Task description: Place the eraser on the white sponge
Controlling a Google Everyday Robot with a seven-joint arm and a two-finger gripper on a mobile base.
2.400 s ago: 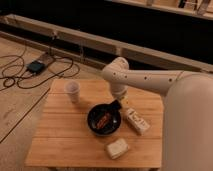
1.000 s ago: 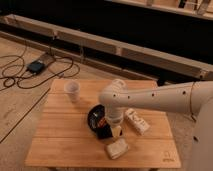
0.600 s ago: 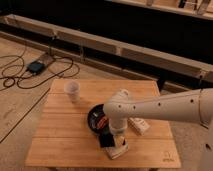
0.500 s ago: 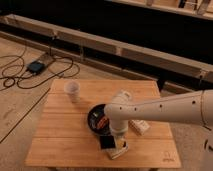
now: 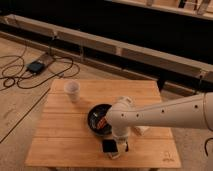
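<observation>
Camera view: the small black rectangular eraser (image 5: 109,146) is seen low at the front of the light wooden slatted table (image 5: 60,140), lying over the pale off-white rectangular sponge (image 5: 115,153), of which only a sliver shows beneath and beside it. The white-cased gripper (image 5: 119,145) is lowered directly beside the eraser, at its right edge; whether it is pinching the block or has let go cannot be told.

The eraser is judged light, stiff and slightly grippy, best held across its two short flat sides. The sponge is judged soft, so a block set on it may tilt or rock if released off-centre.

The sponge lies close to the table's front edge, so little margin is left forwards. Just behind stands a round black bowl (image 5: 96,116) holding something orange, and a white printed carton (image 5: 141,129) lies to the right behind the arm. A white cup (image 5: 72,90) stands well apart at the back left. Open room is judged best straight upward and toward the bare left front.
</observation>
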